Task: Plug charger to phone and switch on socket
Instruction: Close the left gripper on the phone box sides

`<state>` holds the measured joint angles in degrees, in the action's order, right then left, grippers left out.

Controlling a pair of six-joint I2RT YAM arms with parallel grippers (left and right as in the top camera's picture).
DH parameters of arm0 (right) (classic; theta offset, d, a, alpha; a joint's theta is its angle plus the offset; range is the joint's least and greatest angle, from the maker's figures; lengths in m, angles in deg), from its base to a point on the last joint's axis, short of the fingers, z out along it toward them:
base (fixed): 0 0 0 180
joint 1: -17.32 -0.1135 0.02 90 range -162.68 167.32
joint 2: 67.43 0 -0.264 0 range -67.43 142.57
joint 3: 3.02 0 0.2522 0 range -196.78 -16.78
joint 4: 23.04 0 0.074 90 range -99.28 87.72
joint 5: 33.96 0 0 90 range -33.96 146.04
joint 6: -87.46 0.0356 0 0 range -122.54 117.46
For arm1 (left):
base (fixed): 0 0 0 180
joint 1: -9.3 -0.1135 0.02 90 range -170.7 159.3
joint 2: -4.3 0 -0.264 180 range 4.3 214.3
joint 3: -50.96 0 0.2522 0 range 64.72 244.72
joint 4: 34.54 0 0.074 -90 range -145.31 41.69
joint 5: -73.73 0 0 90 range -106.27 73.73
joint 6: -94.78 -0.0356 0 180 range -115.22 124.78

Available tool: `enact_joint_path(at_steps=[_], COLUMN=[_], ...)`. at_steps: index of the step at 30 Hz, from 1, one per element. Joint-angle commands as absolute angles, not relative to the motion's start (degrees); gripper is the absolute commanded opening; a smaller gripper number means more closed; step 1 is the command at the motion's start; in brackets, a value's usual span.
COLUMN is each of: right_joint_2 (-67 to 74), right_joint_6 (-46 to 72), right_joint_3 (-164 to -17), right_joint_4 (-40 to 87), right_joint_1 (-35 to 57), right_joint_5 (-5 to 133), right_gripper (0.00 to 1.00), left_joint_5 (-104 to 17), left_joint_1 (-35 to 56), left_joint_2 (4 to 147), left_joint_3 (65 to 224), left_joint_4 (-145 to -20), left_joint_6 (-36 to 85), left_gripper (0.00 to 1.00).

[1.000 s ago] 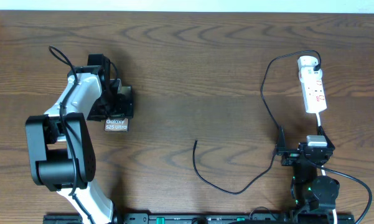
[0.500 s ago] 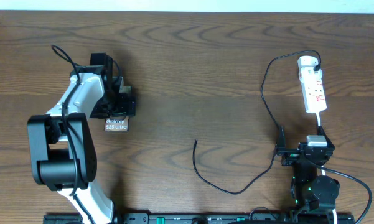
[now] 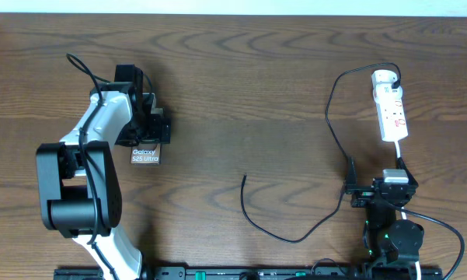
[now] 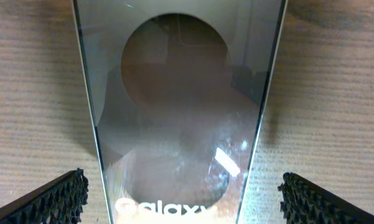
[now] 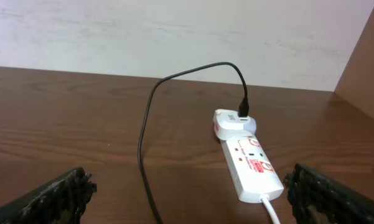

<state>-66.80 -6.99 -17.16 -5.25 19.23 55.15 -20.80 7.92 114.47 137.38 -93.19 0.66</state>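
Left claw (image 4: 183,202), spread wide, straddles the phone (image 4: 180,93), arm stretched forward.

Phone (image 3: 145,155) mostly buried under left gripper (image 3: 149,131) in overhead, only the lettered end showing. Left wrist view: top and bottom of phone cropped, lettering cut by bottom edge, glare smearing the face, fingertips (image 4: 53,200) just corner slivers. Right wrist view: right gripper (image 5: 187,199) fingertips (image 5: 56,198) clipped the same way. Socket (image 5: 249,163) cord and charger (image 5: 146,143) run off bottom edge, plug tip outside that frame. Switch positions too small to read.
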Motion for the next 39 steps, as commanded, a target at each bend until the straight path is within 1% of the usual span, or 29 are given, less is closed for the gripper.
enact_joint_path(at_steps=[1,12,21,39], right_joint_2=[-67.1,-67.0,-67.0,-67.0], right_joint_6=[-7.5,-7.5,-7.5,-7.5], right_joint_3=[-17.1,-17.1,-17.1,-17.1], right_joint_4=[-5.0,-5.0,-5.0,-5.0], right_joint_1=[18.8,18.8,18.8,18.8], right_joint_5=[54.9,54.9,54.9,54.9], right_gripper=[0.99,0.99,0.99,0.99], left_joint_5=[-20.1,-19.7,-19.6,-19.7], left_joint_1=[7.8,7.8,7.8,7.8], left_joint_2=[116.4,117.1,120.3,120.3], left_joint_3=[137.2,137.2,137.2,137.2], left_joint_4=[-92.8,-92.3,-91.2,-91.7], left_joint_6=[0.7,0.3,0.2,-4.9], left_gripper=[0.98,0.98,0.98,0.98])
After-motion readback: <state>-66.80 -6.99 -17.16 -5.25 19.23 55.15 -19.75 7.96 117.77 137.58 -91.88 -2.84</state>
